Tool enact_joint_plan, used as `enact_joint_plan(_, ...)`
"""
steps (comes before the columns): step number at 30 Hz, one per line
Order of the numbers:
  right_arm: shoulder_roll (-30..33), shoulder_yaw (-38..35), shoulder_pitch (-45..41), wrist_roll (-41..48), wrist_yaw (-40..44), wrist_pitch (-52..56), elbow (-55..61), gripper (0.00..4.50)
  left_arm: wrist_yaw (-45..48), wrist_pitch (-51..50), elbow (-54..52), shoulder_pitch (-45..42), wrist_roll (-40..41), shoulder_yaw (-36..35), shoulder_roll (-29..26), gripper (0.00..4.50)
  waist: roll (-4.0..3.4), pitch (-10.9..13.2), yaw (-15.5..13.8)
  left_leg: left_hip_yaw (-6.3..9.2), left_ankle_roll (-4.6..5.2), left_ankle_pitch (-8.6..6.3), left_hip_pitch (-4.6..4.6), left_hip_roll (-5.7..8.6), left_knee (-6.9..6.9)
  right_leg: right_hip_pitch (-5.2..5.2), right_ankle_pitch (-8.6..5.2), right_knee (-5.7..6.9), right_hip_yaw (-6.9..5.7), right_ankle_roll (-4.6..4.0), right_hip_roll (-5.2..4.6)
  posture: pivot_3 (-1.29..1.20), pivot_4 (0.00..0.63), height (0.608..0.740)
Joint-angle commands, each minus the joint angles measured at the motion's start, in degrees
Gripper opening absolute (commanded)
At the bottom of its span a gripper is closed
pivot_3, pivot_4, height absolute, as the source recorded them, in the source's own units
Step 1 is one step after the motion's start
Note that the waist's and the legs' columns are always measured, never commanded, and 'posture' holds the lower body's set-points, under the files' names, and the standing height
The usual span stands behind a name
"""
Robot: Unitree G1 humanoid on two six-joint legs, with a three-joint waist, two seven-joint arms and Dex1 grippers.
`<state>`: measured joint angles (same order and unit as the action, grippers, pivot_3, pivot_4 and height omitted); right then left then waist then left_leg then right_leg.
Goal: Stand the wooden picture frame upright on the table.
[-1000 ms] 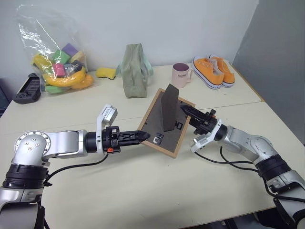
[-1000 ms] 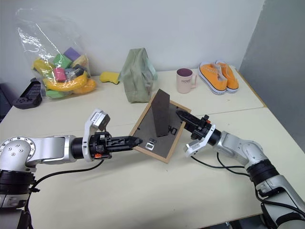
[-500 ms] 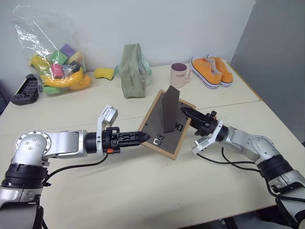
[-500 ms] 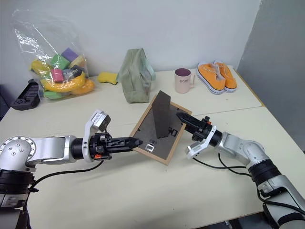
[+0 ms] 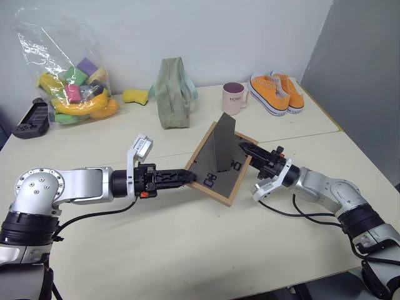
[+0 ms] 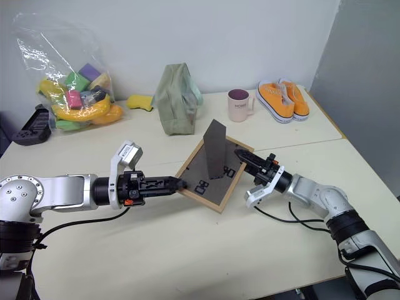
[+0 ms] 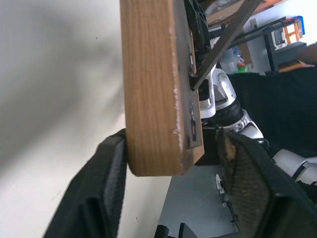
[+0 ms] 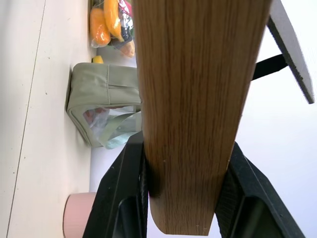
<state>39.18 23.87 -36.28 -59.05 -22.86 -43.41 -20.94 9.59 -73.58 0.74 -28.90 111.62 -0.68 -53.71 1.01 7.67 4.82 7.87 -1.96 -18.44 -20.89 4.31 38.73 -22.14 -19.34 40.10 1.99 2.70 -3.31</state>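
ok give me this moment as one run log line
wooden picture frame: tilted, back up, stand out | left gripper: open around its left edge | right gripper: shut on right edge | table

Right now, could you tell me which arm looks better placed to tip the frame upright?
Probably the right. The right gripper is clamped on the frame edge, both fingers against the wood. The left gripper has its fingers open around the opposite edge, one standing off it, so it can only steady.
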Motion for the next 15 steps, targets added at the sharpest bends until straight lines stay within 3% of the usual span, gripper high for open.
enact_joint_plan(1,0.0,-1.5,-0.8,2.1,-0.7,-0.2,0.9,1.34,1.0,0.8,-1.5,-0.1,0.9,-2.3,-0.8,3.87,0.00,0.0,0.0,-0.09,0.00,0.00,0.00,0.00,0.00,-0.04,0.00,0.00,0.11,0.00,0.01,0.00,0.150,0.740)
enact_joint_plan(4,-0.1,-1.4,-1.0,2.2,-0.6,-0.4,0.6,1.34,1.4,1.5,-2.4,0.3,-0.1,-3.3,-0.7,3.87,0.00,0.0,0.1,-0.16,0.00,0.00,0.02,-0.02,0.00,-0.08,0.00,0.01,0.21,0.00,0.04,0.00,0.150,0.740)
enact_joint_plan(9,-0.3,-1.5,-1.0,5.4,1.6,-2.7,-0.1,1.34,8.9,7.3,-9.1,2.4,-11.9,-10.3,0.7,3.87,0.00,0.0,0.2,-0.19,0.00,0.00,0.03,-0.05,0.00,-0.11,0.00,-0.01,0.25,0.00,0.06,0.00,0.150,0.740)
enact_joint_plan(12,-1.2,-0.4,-1.2,15.3,9.4,-7.8,-2.3,1.34,13.1,17.9,-18.7,7.5,-20.9,-21.0,3.4,3.87,-0.01,0.0,0.3,-0.21,0.00,0.00,0.03,-0.09,-0.01,-0.10,0.00,-0.08,0.26,0.00,0.06,0.00,0.150,0.740)
enact_joint_plan(15,-3.3,-0.6,-1.6,25.6,18.3,-7.9,-4.9,1.34,15.8,22.9,-27.1,12.8,-28.0,-24.4,4.9,3.87,0.02,0.0,0.4,-0.40,0.00,-0.01,0.00,-0.35,-0.02,-0.09,0.00,-0.19,0.35,0.00,-0.03,0.00,0.150,0.740)
